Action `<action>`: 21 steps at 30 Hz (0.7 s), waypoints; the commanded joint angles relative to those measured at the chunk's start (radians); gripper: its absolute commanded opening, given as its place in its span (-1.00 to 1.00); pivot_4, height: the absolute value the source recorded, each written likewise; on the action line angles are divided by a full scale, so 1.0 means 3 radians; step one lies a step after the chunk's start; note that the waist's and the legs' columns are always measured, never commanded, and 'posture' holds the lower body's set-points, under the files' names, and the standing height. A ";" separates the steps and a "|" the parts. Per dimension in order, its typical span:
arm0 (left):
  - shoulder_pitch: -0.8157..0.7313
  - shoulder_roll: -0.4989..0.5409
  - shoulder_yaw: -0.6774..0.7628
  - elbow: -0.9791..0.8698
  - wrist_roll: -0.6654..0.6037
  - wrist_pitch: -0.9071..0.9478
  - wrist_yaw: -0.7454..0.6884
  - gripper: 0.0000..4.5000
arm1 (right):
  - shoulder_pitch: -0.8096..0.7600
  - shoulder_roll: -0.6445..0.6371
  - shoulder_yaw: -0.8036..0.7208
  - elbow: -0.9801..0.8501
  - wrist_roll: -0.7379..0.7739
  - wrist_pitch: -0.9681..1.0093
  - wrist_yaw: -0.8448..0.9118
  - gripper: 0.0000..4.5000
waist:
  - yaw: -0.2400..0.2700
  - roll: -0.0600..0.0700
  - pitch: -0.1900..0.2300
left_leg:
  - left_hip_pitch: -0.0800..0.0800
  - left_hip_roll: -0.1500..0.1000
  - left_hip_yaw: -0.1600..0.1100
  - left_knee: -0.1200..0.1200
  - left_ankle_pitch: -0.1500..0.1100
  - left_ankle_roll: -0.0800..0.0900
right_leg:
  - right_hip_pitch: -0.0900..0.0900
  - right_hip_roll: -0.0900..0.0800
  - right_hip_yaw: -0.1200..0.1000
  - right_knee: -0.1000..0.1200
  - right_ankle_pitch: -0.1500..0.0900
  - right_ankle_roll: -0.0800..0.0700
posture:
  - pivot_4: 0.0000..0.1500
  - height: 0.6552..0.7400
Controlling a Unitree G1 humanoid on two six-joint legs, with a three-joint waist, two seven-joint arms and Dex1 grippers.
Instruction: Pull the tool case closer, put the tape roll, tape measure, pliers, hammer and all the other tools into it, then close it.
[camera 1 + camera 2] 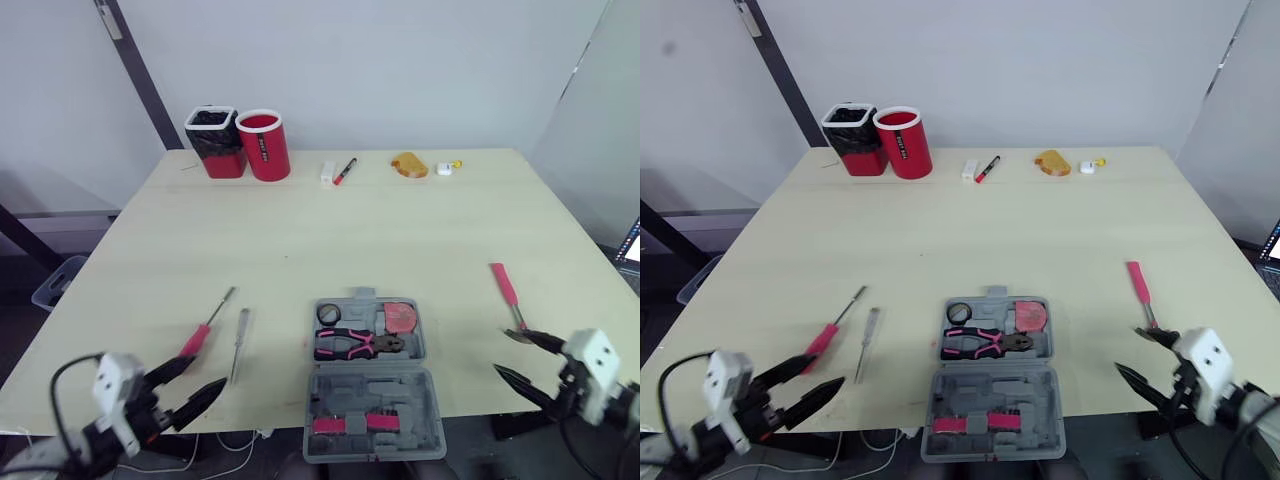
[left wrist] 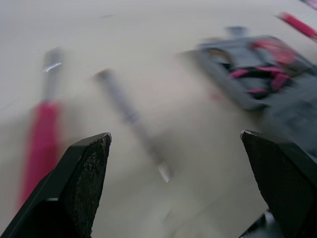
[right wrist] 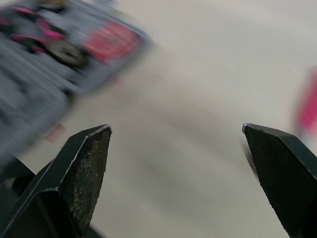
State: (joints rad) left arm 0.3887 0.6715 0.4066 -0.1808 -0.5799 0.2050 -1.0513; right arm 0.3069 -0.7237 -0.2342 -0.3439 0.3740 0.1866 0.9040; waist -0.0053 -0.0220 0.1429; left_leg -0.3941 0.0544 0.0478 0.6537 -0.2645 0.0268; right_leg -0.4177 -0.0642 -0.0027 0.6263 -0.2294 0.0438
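Two tools spread wide and empty: left tool low at the near-left counter edge, right tool at near right. Tool case lying open at near centre, pliers seated inside. Red-handled screwdriver and grey driver loose left of case; red-handled hammer loose to its right.

red cup, black bin, marker

Bright, even, diffuse overhead light on the table; its pale top is uniformly lit. Faint, soft shadows hug the case at the near edge. Wrist views: case and screwdriver motion-smeared; left gripper fingers sharp.
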 commanded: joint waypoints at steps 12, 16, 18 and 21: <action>-0.1124 0.0569 -0.1295 0.0076 0.0628 0.0301 -0.0480 -0.49 | -0.1400 -0.0470 0.1487 0.0534 -0.0797 0.0258 0.0730 -0.96 | 0.0017 -0.0005 0.0009 | -0.0003 -0.0023 0.0004 -0.0002 0.0000 0.0002 | 0.0010 0.0005 -0.0008 -0.0001 0.0008 -0.0013 | 1.00 1.00; -0.1316 0.0547 -0.1501 0.0128 0.0765 0.0359 -0.0441 -0.97 | -0.1660 -0.0430 0.1732 0.0706 -0.1004 0.0226 0.0796 -1.00 | 0.0022 -0.0006 0.0011 | -0.0004 -0.0023 0.0001 0.0002 0.0001 0.0002 | 0.0011 0.0007 -0.0008 0.0003 0.0009 -0.0011 | 1.00 1.00; -0.1383 0.0515 -0.1606 0.0185 0.0871 0.0328 -0.0416 -0.97 | -0.1786 -0.0419 0.1830 0.0775 -0.1099 0.0234 0.0826 -1.00 | 0.0031 -0.0006 0.0010 | -0.0005 -0.0023 0.0001 0.0002 0.0001 0.0002 | 0.0012 0.0007 -0.0008 0.0003 0.0009 -0.0011 | 1.00 1.00; -0.1454 0.0449 -0.1780 0.0283 0.1012 0.0275 -0.0408 -0.97 | -0.1964 -0.0380 0.1976 0.0813 -0.1236 0.0285 0.0861 -1.00 | 0.0043 -0.0006 0.0010 | -0.0006 -0.0024 0.0003 0.0002 0.0001 0.0002 | 0.0012 0.0007 -0.0007 0.0002 0.0009 -0.0011 | 1.00 1.00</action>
State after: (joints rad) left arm -0.0404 0.8123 -0.0982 -0.1028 -0.3030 0.3119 -1.1724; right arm -0.2592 -0.8395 0.3475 -0.0890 0.0256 0.2641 1.1515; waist 0.0075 -0.0237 0.1460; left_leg -0.3961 0.0472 0.0489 0.6544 -0.2642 0.0273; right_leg -0.4142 -0.0621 -0.0046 0.6270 -0.2266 0.0405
